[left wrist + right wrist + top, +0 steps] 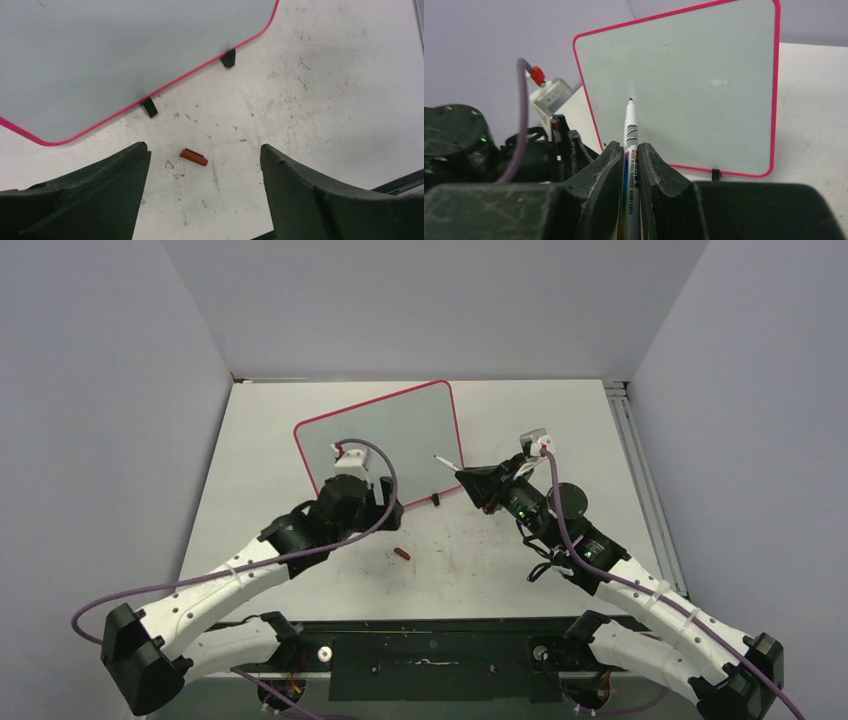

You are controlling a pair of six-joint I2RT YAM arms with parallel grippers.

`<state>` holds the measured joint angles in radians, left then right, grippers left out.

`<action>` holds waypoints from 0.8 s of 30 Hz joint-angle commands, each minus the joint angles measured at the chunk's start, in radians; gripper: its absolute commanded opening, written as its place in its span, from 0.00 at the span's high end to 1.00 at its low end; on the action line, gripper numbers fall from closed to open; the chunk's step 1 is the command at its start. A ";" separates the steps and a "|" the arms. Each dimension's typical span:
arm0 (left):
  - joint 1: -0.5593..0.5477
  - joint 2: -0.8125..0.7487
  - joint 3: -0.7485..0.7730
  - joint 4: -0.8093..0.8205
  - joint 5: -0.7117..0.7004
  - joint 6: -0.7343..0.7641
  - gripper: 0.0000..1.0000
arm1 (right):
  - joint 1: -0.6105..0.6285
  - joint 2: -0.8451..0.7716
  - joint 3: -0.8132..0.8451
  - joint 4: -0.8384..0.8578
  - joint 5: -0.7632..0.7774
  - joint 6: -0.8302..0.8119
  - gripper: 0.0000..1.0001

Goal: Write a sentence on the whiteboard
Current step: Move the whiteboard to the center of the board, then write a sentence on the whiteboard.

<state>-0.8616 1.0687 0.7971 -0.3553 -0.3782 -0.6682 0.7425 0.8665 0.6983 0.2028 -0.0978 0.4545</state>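
Whiteboard sits toward the far edge of the bench, mid-width, its near left corner hidden under the left arm. Left tool hangs with fingers spread wide above a small red cap. Right tool is clamped on a marker; whether its tip touches the board is unclear.

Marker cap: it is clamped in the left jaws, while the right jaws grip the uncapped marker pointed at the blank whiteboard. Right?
No. The left wrist view shows the cap lying loose on the table, clear of the left gripper, whose jaws stand spread and empty. The rest holds: the right gripper has its jaws shut on the uncapped marker, pointed at the blank whiteboard.
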 commanded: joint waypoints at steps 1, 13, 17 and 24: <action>0.194 -0.085 0.140 -0.207 0.258 0.207 0.21 | 0.013 -0.020 0.055 0.002 0.036 -0.024 0.95; 0.864 -0.116 0.154 0.007 0.894 0.416 0.18 | 0.132 0.140 0.113 0.030 0.108 -0.060 0.95; 0.997 -0.071 0.054 0.205 1.113 0.435 0.19 | 0.171 0.256 0.165 0.090 0.116 -0.095 0.95; 1.066 -0.031 0.019 0.301 1.257 0.392 0.20 | 0.192 0.460 0.265 0.232 0.009 -0.104 0.95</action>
<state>0.1921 1.0294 0.8104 -0.1967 0.7052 -0.2840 0.9192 1.2606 0.8780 0.2852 -0.0364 0.3763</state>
